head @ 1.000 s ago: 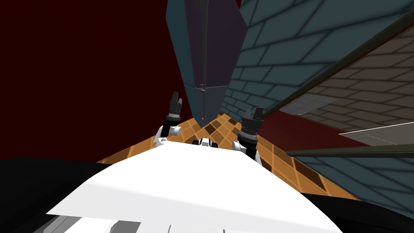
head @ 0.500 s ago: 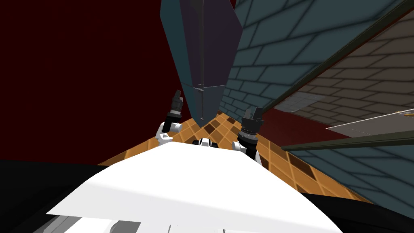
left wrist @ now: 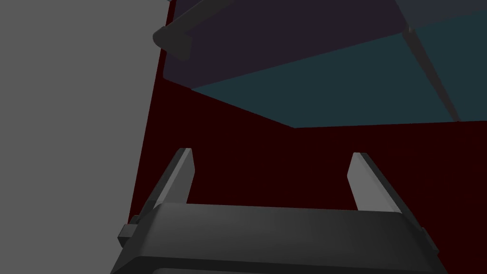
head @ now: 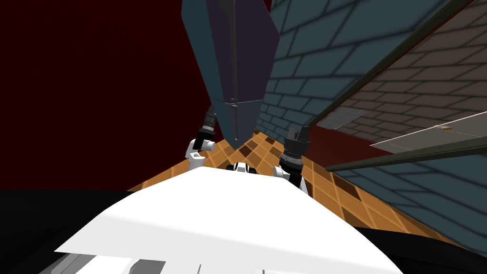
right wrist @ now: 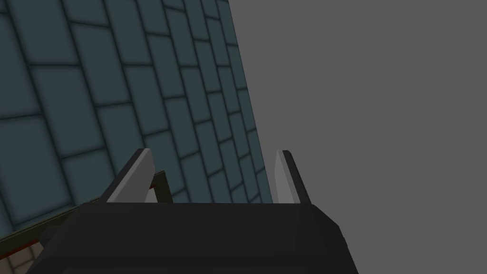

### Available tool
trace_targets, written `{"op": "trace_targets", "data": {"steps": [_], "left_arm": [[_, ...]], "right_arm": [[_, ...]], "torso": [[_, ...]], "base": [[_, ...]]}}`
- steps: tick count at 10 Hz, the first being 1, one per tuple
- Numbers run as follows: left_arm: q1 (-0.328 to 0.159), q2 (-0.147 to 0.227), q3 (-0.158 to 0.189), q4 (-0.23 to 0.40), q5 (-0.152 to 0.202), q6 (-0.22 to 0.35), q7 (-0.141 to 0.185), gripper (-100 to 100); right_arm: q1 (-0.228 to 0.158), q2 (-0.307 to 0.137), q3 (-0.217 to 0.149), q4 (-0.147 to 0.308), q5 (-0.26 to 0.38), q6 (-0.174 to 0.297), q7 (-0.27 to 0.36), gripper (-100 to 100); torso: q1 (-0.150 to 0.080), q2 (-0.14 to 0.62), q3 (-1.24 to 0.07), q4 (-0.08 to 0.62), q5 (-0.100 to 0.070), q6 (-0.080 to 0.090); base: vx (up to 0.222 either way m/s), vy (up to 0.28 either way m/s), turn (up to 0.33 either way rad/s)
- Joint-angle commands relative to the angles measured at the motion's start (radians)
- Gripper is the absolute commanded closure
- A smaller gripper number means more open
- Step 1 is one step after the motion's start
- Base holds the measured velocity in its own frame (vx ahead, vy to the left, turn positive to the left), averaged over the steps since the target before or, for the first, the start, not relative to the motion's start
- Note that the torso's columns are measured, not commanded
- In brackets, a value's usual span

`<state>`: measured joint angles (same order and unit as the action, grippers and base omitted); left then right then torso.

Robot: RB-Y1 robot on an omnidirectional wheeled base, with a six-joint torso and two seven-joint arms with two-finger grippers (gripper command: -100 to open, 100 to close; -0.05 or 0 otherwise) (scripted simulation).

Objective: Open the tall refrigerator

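A home kitchen: tall refrigerator [head: 238,71] against a teal tiled wall [head: 323,62], orange checkered floor [head: 333,190], framed wall opening alongside.

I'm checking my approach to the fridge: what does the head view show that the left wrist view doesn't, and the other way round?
Head view adds the orange checked floor, tiled wall and right gripper. Left wrist view adds the left gripper's jaws standing open and empty, and a flat grey surface beside them. Both share the dark refrigerator, its handle and the dark red wall.
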<state>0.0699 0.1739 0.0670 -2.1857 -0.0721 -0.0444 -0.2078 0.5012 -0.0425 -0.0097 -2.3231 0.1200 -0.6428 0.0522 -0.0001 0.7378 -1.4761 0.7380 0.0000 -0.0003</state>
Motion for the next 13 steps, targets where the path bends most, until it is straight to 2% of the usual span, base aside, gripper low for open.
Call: {"op": "trace_targets", "data": {"steps": [1,2,3,4,5,6,7,8,9,10,11,12,13], "left_arm": [[-0.038,0.001,0.007,0.016,-0.008,0.057,-0.013,-100],[-0.072,0.002,0.013,0.031,-0.014,0.096,-0.023,-100],[-0.072,0.002,0.013,0.031,-0.014,0.104,-0.023,-100],[-0.107,0.004,0.020,0.048,-0.021,0.138,-0.033,-100],[-0.107,0.004,0.020,0.048,-0.021,0.151,-0.033,-100],[-0.142,0.005,0.026,0.066,-0.029,0.186,-0.043,-100],[-0.142,0.005,0.026,0.066,-0.029,0.199,-0.043,-100],[-0.176,0.006,0.031,0.085,-0.036,0.237,-0.053,-100],[-0.176,0.006,0.031,0.085,-0.036,0.248,-0.053,-100],[-0.210,0.006,0.037,0.105,-0.044,0.288,-0.062,-100],[-0.210,0.006,0.037,0.105,-0.044,0.296,-0.062,-100],[-0.244,0.006,0.042,0.126,-0.052,0.337,-0.070,-100],[-0.244,0.006,0.042,0.126,-0.052,0.344,-0.070,-100]], "right_arm": [[0.000,0.000,0.000,0.000,0.000,0.000,0.000,0],[0.000,0.000,0.000,0.000,0.000,0.000,0.000,0],[0.000,0.000,0.000,0.000,0.000,0.000,0.000,0],[0.000,0.000,0.000,0.000,0.000,0.000,0.000,0],[0.000,0.000,0.000,0.000,0.000,0.000,0.000,0],[0.000,0.000,0.000,0.000,0.000,0.000,0.000,0],[0.000,0.000,0.000,0.000,0.000,0.000,0.000,0],[0.000,0.000,0.000,0.000,0.000,0.000,0.000,0],[0.000,0.000,0.000,0.000,0.000,0.000,0.000,0],[0.000,0.000,0.000,0.000,0.000,0.000,0.000,0],[0.000,0.000,0.000,0.000,0.000,0.000,0.000,0],[0.000,0.000,0.000,0.000,0.000,0.000,0.000,0],[0.000,0.000,0.000,0.000,0.000,0.000,0.000,0]], "torso": [[0.000,0.000,0.000,0.000,0.000,0.001],[0.000,0.000,0.000,0.000,0.000,0.000],[0.000,0.000,0.000,0.000,0.000,0.001],[0.000,0.000,0.000,0.000,0.000,0.000],[0.000,0.000,0.000,0.000,0.000,0.000],[0.000,0.000,0.000,0.000,0.000,0.000],[0.000,0.000,0.000,0.000,0.000,0.000],[0.000,0.000,0.000,0.000,0.000,0.000],[0.000,0.000,0.000,0.000,0.000,0.001],[0.000,0.000,0.000,0.000,0.000,0.000],[0.000,0.000,0.000,0.000,0.000,0.000],[0.000,0.000,0.000,0.000,0.000,0.000],[0.000,0.000,0.000,0.000,0.000,0.001]], "base": [[-0.009,0.011,-0.054],[-0.010,0.008,-0.103],[-0.009,0.010,-0.062],[-0.010,0.013,-0.095],[-0.007,0.012,-0.066],[-0.008,0.012,-0.107],[-0.008,0.011,-0.061],[-0.010,0.009,-0.107],[-0.007,0.010,-0.058],[-0.004,0.007,-0.099],[-0.004,0.008,-0.062],[-0.007,0.010,-0.117],[-0.004,0.010,-0.055]]}}
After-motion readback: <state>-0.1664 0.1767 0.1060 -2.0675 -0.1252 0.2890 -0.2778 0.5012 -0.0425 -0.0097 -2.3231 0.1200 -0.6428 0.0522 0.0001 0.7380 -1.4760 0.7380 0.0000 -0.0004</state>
